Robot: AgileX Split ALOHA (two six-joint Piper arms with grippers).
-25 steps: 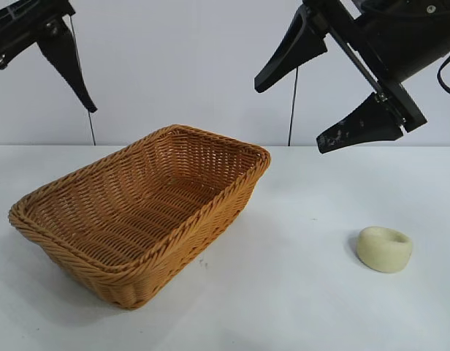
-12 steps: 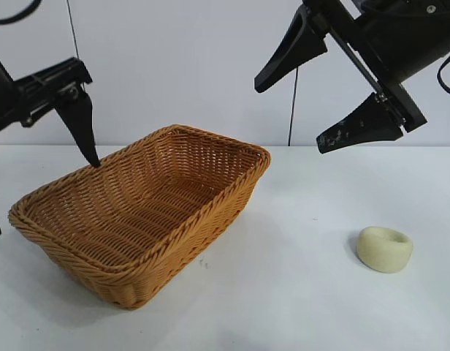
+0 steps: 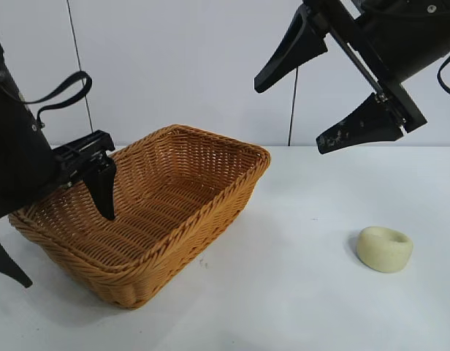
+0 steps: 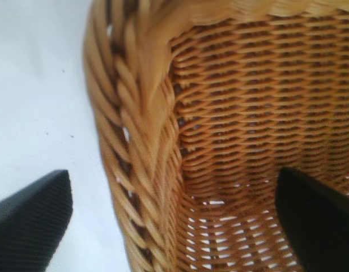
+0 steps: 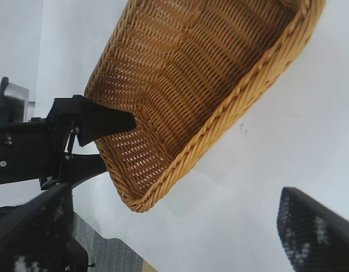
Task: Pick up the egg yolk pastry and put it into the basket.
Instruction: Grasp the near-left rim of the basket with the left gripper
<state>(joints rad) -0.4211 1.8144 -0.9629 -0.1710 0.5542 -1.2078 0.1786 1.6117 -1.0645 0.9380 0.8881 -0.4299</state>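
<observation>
The left gripper [image 3: 60,238] stands with its fingers spread wide, straddling the short end wall of the basket [image 3: 232,194] — one finger [image 3: 104,186] hangs inside over the woven floor, the other [image 3: 9,267] sits outside on the white table [image 3: 298,292]. The left wrist view bears this out: the braided rim [image 4: 140,147] runs between the two dark fingertips, and neither is seen pressing on the wicker. It holds nothing. Judging by this stance, the step in hand looks like bracing or steadying the basket rather than picking; the next move would call for closing on that rim without tipping or dragging the light wickerwork.

The right gripper [image 3: 323,110] hangs high at about one o'clock from the basket, fingers likewise far apart and empty, angled down toward the table. Nothing is near its tips.

The egg yolk pastry [image 3: 384,248] lies untouched on the table at about four o'clock from the basket, well apart from it, dimple up. It sits below and a little to the right of the right gripper, so that arm seems the natural one to fetch it — it would need to descend and bracket the small puck squarely before closing, since a glancing finger could roll or skid it. The carry and drop are not yet begun.
</observation>
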